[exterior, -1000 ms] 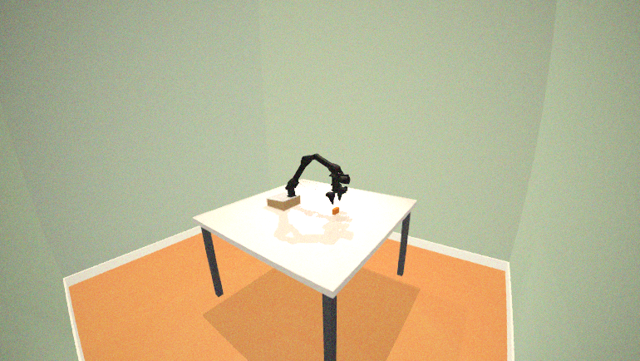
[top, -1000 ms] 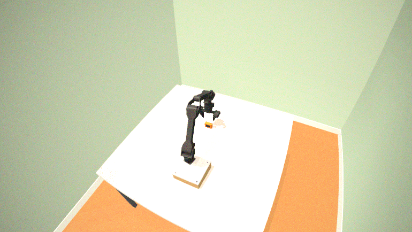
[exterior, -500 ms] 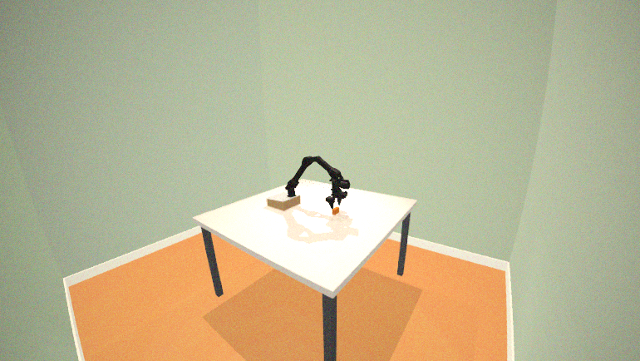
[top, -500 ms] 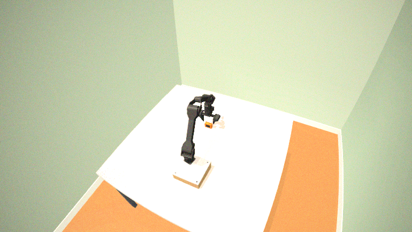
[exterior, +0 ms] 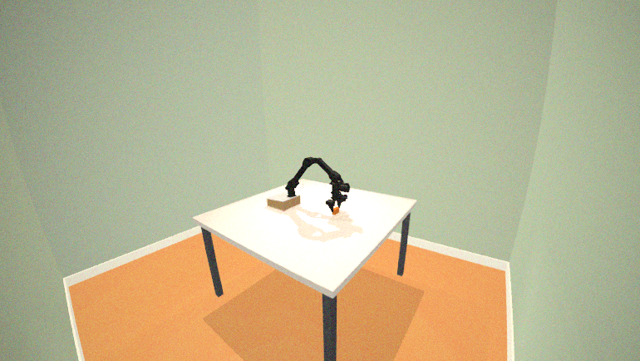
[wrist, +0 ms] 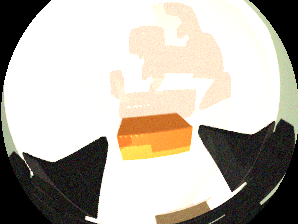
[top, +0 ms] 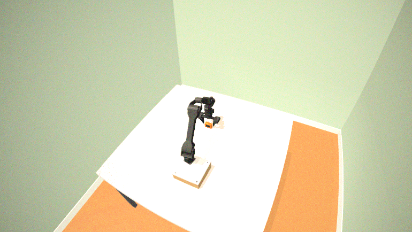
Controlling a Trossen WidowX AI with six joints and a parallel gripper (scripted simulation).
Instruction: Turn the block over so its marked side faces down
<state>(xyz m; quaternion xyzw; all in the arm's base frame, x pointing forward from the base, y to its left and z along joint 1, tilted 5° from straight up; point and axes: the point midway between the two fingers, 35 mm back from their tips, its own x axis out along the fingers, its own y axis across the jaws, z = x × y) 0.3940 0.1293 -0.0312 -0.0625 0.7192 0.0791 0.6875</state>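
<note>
The orange block [top: 208, 124] [exterior: 335, 210] [wrist: 155, 137] rests on the white table [top: 242, 161] [exterior: 268, 237]. In the top view, a dark mark shows on its upright side that faces the robot's base. That mark is out of sight in the wrist view, where two plain orange faces show. My gripper [top: 208, 124] [exterior: 336, 209] [wrist: 155, 136] is open and points down at the block. In the wrist view its black fingers stand to the left and right of the block, with a gap on each side. Whether the tips touch the table cannot be told.
The arm's base stands on a wooden box with a white top [top: 191, 172] [exterior: 283, 202], and its edge shows at the bottom of the wrist view. Shadows of the arm fall on the table beside the block. The table's edges are well away from the block.
</note>
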